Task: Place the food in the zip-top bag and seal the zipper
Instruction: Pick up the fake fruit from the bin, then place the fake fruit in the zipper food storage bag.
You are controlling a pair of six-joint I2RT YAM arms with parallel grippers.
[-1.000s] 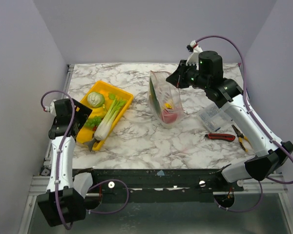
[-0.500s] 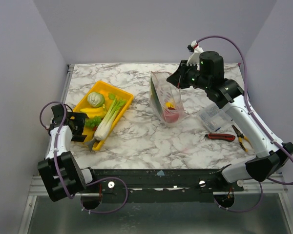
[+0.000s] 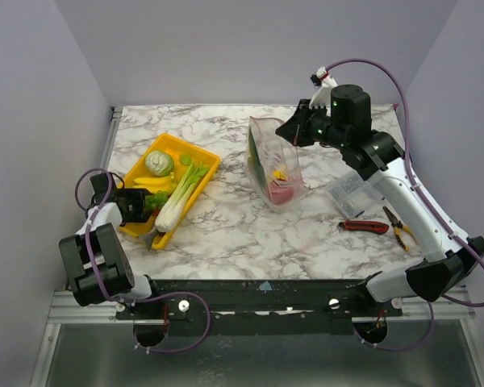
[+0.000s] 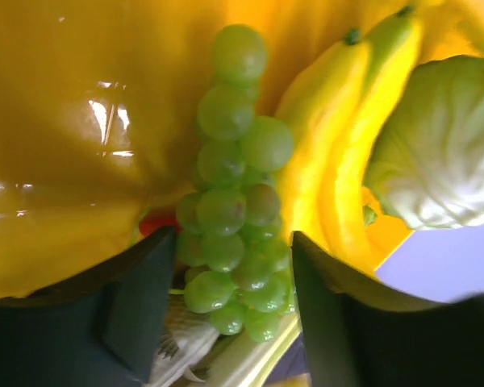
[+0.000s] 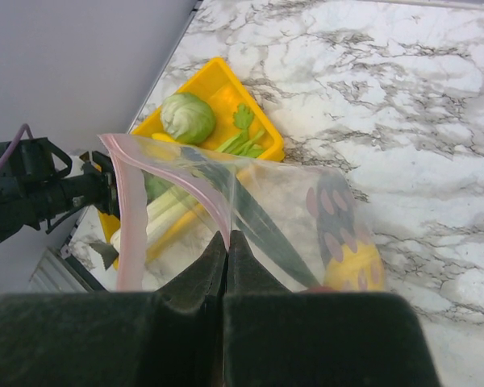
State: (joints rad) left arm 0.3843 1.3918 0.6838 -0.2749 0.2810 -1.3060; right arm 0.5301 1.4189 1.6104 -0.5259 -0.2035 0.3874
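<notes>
Marble-patterned worktop (image 3: 226,234) carries everything. On its left side lies the yellow tray (image 3: 189,147), set at a slant, with most of the toy food in it. Right of the middle stands the clear zip-top bag (image 3: 270,157), held upright with its mouth upward. The right gripper (image 3: 293,129) has its fingers pressed together on the pink zipper (image 5: 185,167) at the rim, with no gap showing in the right wrist view. A yellow piece (image 3: 280,173) and a red piece (image 3: 281,192) sit at the bottom of the bag.

In the tray, a long green-and-white stalk (image 3: 177,201) lies along the right side, its leafy end toward the far rim. The pale green cabbage (image 3: 158,164) sits at the far corner. Beside it the left wrist view shows two bananas (image 4: 347,137), touching the bunch of green grapes (image 4: 234,234).

The left gripper (image 3: 137,203) is low at the tray's near left side. Its fingers (image 4: 137,298) stand partly apart with the lower end of the grapes between them, just beside each one. Whether they press it I cannot tell.

Near the right edge lie a clear packet (image 3: 351,193), a red-handled tool (image 3: 363,226) and yellow-handled pliers (image 3: 399,230).
</notes>
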